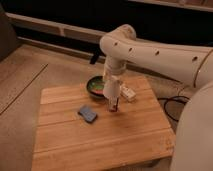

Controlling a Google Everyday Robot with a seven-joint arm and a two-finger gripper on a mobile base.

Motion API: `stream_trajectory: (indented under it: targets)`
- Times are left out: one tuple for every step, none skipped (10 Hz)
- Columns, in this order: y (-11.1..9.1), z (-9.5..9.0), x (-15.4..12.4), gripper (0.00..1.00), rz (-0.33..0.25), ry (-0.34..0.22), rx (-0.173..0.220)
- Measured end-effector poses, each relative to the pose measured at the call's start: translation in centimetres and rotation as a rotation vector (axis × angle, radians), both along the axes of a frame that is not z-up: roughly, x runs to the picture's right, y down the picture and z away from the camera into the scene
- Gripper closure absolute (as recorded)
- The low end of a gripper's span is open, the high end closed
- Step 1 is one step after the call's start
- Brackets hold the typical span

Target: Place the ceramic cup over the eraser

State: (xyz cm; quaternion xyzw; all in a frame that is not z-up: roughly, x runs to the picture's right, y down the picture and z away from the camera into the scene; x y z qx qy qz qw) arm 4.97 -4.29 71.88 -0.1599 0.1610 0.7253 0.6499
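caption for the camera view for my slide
Pincer holds ceramic cup over eraser on wooden table, green bowl behind.

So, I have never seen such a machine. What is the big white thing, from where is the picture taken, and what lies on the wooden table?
The big white thing is a robot arm on a moving base. At its end is the gripper, a hand with two fingers. There is only one camera. It looks down at the wooden table from above, and where it is mounted is not known. The gripper hangs over the far half of the table and holds a white ceramic cup just over a small dark eraser, which stands upright. Behind them on the left is a dark green bowl. On the right lies a small pale block. Nearer the camera lies a flat blue pad.
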Motion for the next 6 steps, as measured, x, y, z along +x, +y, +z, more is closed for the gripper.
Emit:
stream_trajectory:
  targets:
    - [0.2,0.3,0.7,1.00,0.010,0.007,-0.006]
    - [0.4,0.6,1.2,1.00,0.010,0.011,-0.012]
    - [0.4,0.8,1.3,1.00,0.008,0.011,-0.015]
    - [0.5,1.1,1.3,1.00,0.005,0.010,-0.020]
    - [0.7,1.6,1.1,1.00,0.000,0.004,-0.026]
    - [0.9,2.5,0.6,1.00,-0.006,-0.009,-0.032]
